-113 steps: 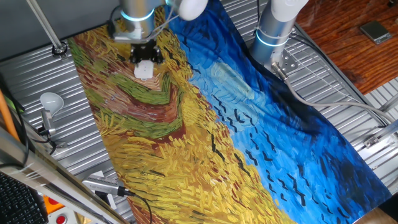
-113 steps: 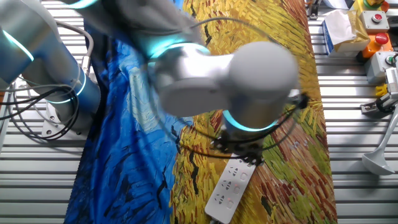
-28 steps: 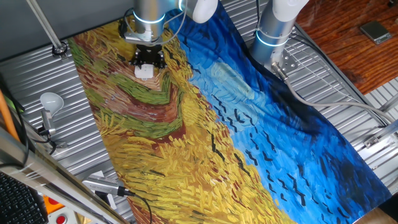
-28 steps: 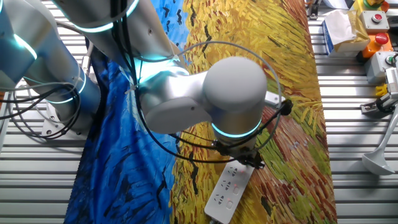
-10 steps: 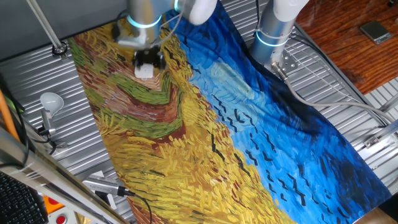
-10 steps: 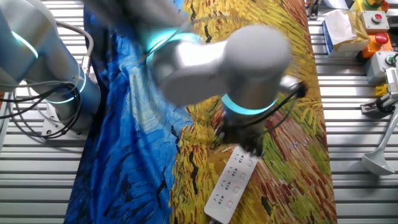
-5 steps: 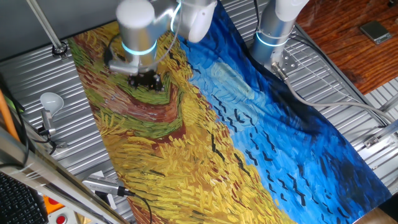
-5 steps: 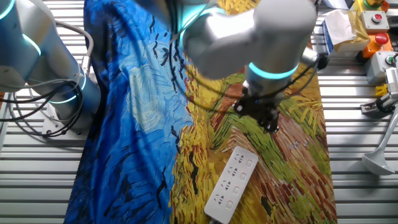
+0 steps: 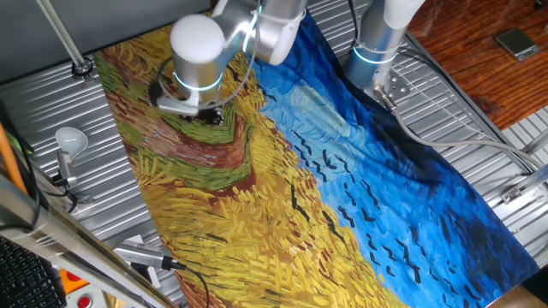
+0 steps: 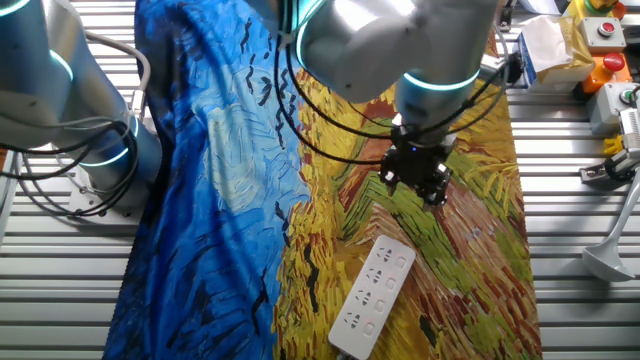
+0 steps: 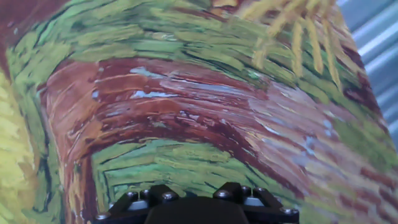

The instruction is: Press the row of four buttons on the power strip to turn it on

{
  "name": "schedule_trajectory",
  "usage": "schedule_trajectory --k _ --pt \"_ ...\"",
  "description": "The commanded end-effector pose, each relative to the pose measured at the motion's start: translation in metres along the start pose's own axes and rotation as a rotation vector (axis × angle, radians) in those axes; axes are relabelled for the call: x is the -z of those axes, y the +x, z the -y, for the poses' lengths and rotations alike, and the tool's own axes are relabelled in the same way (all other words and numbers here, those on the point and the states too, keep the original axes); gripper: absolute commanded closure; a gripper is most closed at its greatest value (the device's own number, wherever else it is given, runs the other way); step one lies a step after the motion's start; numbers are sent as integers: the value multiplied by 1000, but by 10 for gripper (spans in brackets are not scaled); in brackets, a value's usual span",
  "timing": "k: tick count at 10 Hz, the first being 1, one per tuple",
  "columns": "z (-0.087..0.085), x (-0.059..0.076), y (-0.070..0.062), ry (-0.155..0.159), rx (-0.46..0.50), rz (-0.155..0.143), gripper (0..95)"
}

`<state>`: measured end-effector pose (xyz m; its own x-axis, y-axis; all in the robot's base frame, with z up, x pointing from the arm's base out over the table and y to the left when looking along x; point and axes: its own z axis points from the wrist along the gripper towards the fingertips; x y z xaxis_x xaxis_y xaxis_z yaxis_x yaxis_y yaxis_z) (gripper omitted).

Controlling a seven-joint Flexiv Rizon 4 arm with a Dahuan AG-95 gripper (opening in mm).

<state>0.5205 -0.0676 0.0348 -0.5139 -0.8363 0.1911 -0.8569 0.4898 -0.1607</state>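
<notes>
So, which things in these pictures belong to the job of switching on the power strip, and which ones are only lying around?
Belonging to the job:
- power strip, lying on the painted cloth
- row of four buttons on its top face
- gripper, up off the strip

Only lying around:
- light bulb beside the cloth
- red button box
- white tool at the table edge

Glossy white plastic power strip

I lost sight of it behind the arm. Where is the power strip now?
In the other fixed view the power strip lies on the painted cloth near the bottom edge, below the gripper and apart from it.
</notes>
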Motion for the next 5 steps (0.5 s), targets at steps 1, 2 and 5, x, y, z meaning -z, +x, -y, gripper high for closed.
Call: schedule_trajectory --k 1,2,5 --pt "-22 -2 -43 -78 20 126 380" --pt "-28 -1 -62 -82 -3 131 380" --pt "-37 9 -112 -69 -39 99 380"
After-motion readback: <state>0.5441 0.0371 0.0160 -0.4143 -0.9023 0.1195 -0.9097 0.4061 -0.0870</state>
